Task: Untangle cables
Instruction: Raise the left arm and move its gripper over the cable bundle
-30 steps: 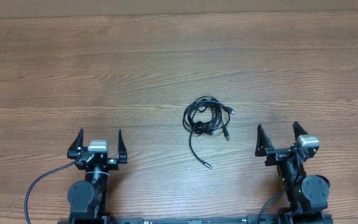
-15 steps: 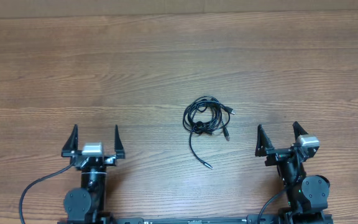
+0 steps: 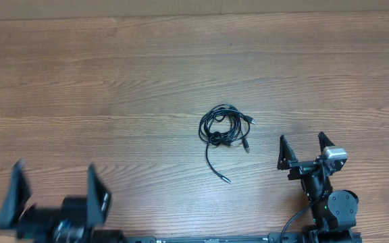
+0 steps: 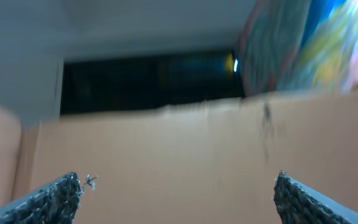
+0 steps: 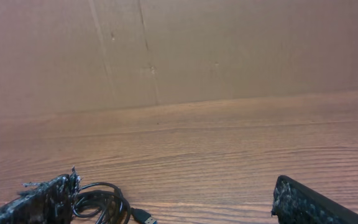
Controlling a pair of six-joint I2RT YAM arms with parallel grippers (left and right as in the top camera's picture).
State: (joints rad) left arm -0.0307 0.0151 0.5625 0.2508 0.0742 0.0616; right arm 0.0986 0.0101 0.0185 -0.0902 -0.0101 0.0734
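Lying tangled on the table [image 3: 113, 81], the cables [image 3: 223, 131] sit at nine o'clock from the right gripper [image 3: 302, 150], the nearer one; the left gripper [image 3: 54, 197] hangs far off. Both gape wide, empty.

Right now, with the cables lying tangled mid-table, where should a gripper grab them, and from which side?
Probably the single loose tail trailing from the cables toward the robot, ending in a plug. It lies alone on the table, clear of the loops. The open right gripper sits nearer, so descend from that side.
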